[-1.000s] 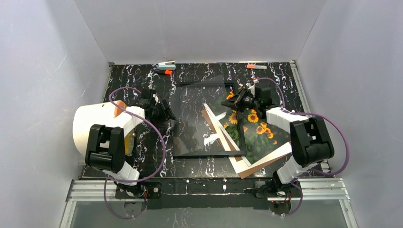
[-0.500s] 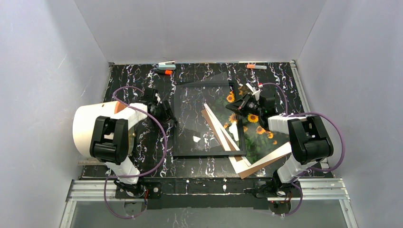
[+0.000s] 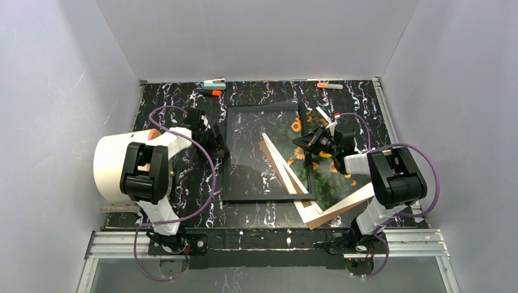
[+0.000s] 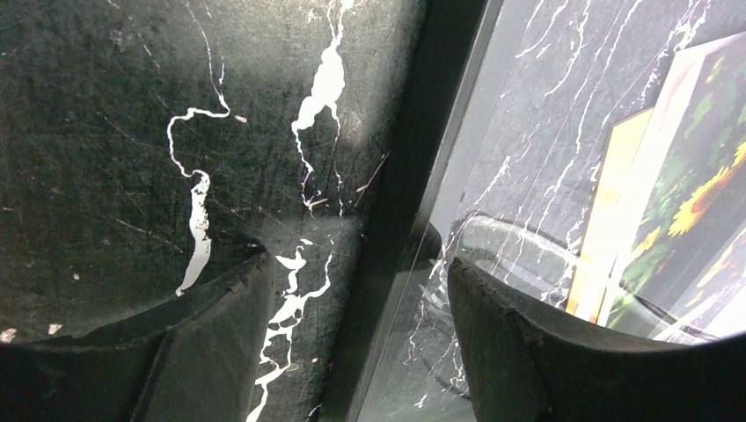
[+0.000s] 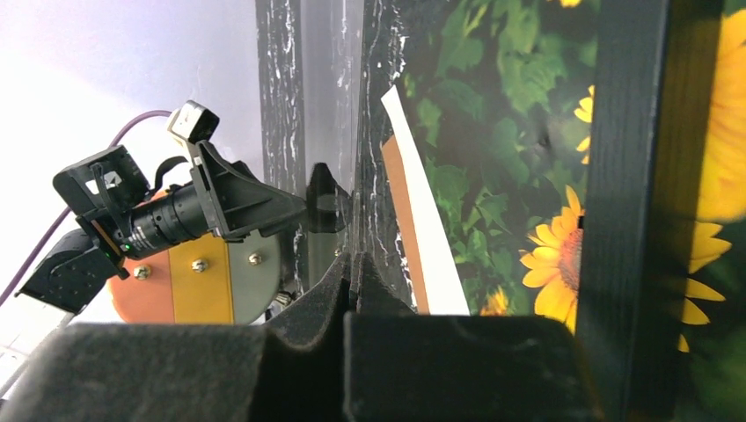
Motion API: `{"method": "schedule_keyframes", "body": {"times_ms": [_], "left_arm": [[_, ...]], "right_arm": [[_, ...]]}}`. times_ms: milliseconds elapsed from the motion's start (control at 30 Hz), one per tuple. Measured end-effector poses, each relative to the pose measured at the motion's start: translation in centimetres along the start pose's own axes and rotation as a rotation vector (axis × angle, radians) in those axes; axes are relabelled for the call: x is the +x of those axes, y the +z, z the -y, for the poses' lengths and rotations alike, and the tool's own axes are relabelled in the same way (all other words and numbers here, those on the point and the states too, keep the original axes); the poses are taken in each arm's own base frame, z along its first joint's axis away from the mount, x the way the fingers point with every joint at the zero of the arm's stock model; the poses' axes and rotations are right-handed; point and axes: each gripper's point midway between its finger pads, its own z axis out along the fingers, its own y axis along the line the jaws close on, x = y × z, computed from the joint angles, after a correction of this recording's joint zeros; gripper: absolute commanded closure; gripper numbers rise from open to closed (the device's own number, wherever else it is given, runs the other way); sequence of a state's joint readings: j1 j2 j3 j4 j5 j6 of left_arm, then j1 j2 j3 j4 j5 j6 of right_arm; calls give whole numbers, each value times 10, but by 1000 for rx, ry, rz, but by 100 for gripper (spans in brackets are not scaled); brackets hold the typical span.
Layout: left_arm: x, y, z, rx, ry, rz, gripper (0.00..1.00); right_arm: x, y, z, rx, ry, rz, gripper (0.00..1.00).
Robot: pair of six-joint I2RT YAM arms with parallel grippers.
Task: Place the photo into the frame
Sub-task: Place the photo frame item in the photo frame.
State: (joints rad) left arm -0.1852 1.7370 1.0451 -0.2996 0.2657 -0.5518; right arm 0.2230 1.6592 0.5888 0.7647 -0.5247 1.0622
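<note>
Black marbled tabletop [image 3: 177, 97] lies beneath me. My right jaws are pinched tight on the edge of the clear pane [image 4: 519, 105], plain only in that wrist's view; from above just my closed right fingertips show. My left jaws stand wide astride the left rail of the frame [image 3: 269, 198]; whether they touch it I cannot tell. The photo [image 3: 333, 183] lies partly under the frame's right side, on a brown backing board [image 3: 327, 215].

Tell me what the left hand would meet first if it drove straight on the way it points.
Probably the frame's left rail, which lies between the left hand's open fingers; the marbled table sits just beneath. Depth is hard to judge.
</note>
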Motion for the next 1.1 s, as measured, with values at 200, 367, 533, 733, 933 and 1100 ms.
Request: {"method": "schedule_keyframes", "body": {"times_ms": [200,367,533,733,933,1100], "left_arm": [[0,3,2,14,16,-15,32],[-1,5,5,29,26,-23,34],[-2,6,6,39,32,-28,34],[-1,6,6,45,33,-33,32],[-1,6,7,51,35,-36,32],[-2,7,8,62,35,-38,38]], "right_arm": [[1,-1,9,27,-26,6,99],[0,-1,13,38,-50,12,99],[0,-2,18,55,-65,12,99],[0,-4,24,70,-63,15,99],[1,-5,28,84,-56,20,99],[1,-5,28,81,-58,21,99]]}}
